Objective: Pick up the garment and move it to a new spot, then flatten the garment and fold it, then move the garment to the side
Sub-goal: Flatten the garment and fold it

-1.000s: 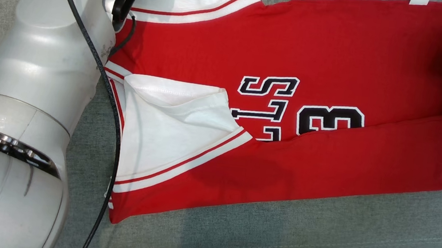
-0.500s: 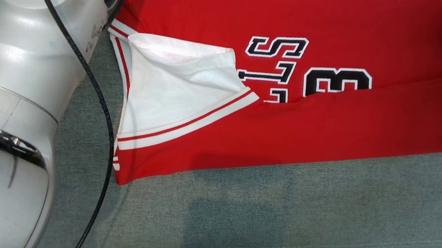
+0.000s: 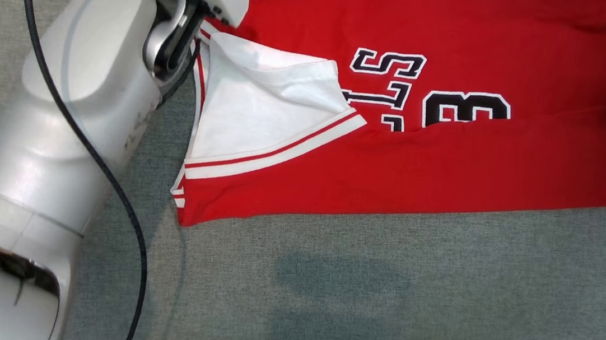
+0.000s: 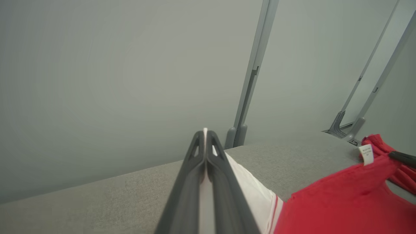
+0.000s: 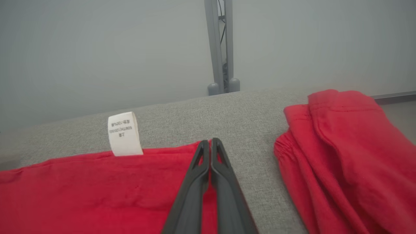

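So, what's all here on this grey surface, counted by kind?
Red jersey: 1
Separate red cloth bunch: 1
White care label: 1
Black cable: 1
Left gripper and right gripper, both shut: 2
Total: 6

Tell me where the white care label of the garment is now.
In the right wrist view the care label stands up at the far edge of the red garment, left of the right gripper.
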Tool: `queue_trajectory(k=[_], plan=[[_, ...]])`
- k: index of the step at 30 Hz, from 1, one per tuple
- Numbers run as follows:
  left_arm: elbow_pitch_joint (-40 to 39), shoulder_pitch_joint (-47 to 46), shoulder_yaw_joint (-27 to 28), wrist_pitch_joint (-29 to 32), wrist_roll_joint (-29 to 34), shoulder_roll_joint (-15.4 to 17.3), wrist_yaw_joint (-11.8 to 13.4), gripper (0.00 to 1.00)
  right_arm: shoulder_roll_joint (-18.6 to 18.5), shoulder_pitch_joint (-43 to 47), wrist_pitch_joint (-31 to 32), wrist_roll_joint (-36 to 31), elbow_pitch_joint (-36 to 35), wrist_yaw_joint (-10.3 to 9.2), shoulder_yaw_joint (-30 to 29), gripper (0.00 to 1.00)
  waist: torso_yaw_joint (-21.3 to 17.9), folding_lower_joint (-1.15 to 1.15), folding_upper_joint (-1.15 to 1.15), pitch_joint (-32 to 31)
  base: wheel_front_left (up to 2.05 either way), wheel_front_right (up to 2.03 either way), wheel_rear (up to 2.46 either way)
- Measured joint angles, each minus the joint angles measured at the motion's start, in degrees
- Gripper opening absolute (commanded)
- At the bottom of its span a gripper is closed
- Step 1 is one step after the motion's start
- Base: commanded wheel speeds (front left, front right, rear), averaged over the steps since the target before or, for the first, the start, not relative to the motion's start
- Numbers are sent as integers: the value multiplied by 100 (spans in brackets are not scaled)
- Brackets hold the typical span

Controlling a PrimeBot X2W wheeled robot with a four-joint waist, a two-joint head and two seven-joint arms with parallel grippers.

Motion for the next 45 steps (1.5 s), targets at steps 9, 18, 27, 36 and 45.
queue_trajectory(k=[9, 18, 27, 36, 45], plan=[[-1340, 1443, 74, 0, 63, 214, 142, 0, -352, 787, -8, 218, -486, 0, -294, 0, 137, 0, 0, -351, 0, 0, 0], [-2599, 2423, 67, 123, -23, 485, 546, 0, -534, 1240, -8, 215, -734, 0, -478, 0, 252, 0, 0, -538, 0, 0, 0], [-4259, 3563, 116, 504, -297, 726, 1081, 0, -593, 1706, -8, -179, -1069, 0, -900, 0, 351, 0, 0, -609, 0, 0, 0], [-5235, 4523, 78, 899, -460, 902, 1625, 0, -556, 2106, -8, -381, -1045, 0, -1218, 0, 389, 0, 0, -668, 0, 0, 0], [-5232, 5014, -110, 1076, -569, 932, 1774, 0, -446, 2485, -8, -445, -1066, 0, -1248, 0, 430, 0, 0, -642, 0, 0, 0]])
